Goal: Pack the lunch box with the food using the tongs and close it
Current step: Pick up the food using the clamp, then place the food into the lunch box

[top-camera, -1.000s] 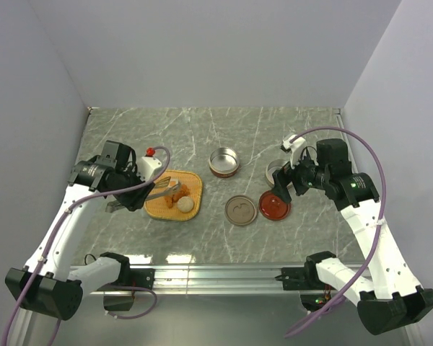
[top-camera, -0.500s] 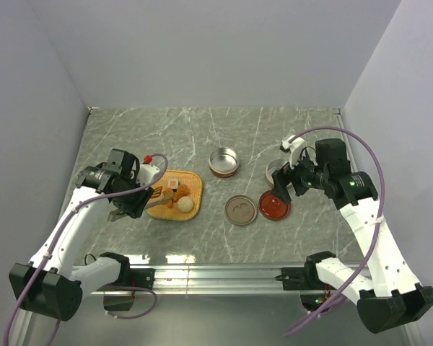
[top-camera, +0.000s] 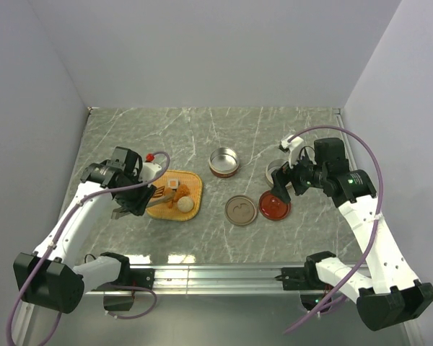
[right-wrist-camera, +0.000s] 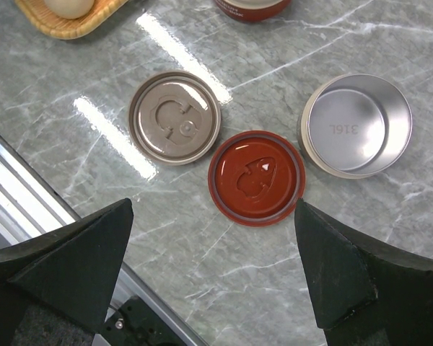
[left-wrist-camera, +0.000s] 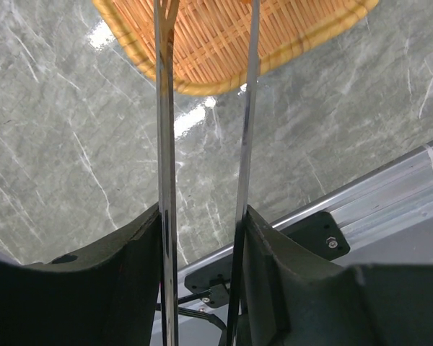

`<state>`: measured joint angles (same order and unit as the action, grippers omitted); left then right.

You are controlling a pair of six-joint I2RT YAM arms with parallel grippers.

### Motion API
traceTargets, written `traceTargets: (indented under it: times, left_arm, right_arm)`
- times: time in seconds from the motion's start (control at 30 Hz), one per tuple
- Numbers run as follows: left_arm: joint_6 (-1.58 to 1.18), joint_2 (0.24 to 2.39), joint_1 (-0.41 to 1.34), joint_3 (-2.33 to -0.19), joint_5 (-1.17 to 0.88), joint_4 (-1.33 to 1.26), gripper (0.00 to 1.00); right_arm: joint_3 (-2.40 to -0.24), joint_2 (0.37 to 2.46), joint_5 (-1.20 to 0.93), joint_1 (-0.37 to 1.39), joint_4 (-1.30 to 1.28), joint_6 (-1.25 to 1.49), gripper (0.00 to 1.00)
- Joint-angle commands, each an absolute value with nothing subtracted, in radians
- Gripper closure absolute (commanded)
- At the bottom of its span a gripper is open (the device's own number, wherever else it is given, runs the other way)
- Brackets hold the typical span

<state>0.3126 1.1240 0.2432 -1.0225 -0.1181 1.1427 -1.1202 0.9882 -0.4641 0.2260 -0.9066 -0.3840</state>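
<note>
Gripped tongs (left-wrist-camera: 164,108) in left tool (left-wrist-camera: 202,220), long axis pointing across woven tray (left-wrist-camera: 202,86) rim toward food (top-camera: 180,200). Noted right tool (right-wrist-camera: 213,216) wide, right of tray.

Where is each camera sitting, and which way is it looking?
Top external: up high behind the robot, looking down on the marble table; the left arm and right arm both show.
Left wrist: on the left arm, looking past the left gripper, shut on the tongs, toward the woven tray.
Right wrist: on the right arm, looking down through the open right gripper at the red lid.
Shared: all three show the woven tray.
</note>
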Motion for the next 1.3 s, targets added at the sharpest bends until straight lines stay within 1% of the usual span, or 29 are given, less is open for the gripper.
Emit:
traceTargets:
  times: [0.0, 0.23, 0.27, 0.37, 0.57, 0.77, 0.97, 1.07, 1.27]
  left_arm:
    - [0.293, 1.127, 0.241, -1.012, -0.14, 1.106, 0.52]
    - [0.285, 1.128, 0.242, -0.992, -0.135, 1.103, 0.59]
    - [0.284, 1.124, 0.241, -0.997, -0.135, 1.106, 0.64]
    - [0.276, 1.117, 0.241, -1.02, -0.141, 1.123, 0.73]
    - [0.268, 1.097, 0.241, -1.081, -0.144, 1.16, 0.81]
    - [0.276, 1.101, 0.241, -1.166, -0.158, 1.198, 0.84]
    - [0.29, 1.149, 0.241, -1.281, -0.218, 1.203, 0.85]
    - [0.281, 1.21, 0.252, -1.367, -0.251, 1.181, 0.86]
    - [0.255, 1.377, 0.362, -1.54, -0.256, 1.1, 0.86]
  right_arm:
    - [-1.158, 0.992, -0.466, 0.218, -0.908, -0.39, 0.0]
    - [-1.161, 0.991, -0.457, 0.219, -0.914, -0.399, 0.0]
    - [-1.163, 0.992, -0.456, 0.218, -0.914, -0.399, 0.0]
    - [-1.164, 0.992, -0.451, 0.219, -0.913, -0.397, 0.0]
    - [-1.167, 0.994, -0.456, 0.218, -0.911, -0.399, 0.0]
    - [-1.164, 0.989, -0.456, 0.219, -0.913, -0.4, 0.0]
    - [-1.166, 0.991, -0.457, 0.218, -0.907, -0.4, 0.0]
    - [-1.169, 0.997, -0.46, 0.218, -0.902, -0.393, 0.0]
    - [-1.173, 1.014, -0.453, 0.216, -0.905, -0.376, 0.0]
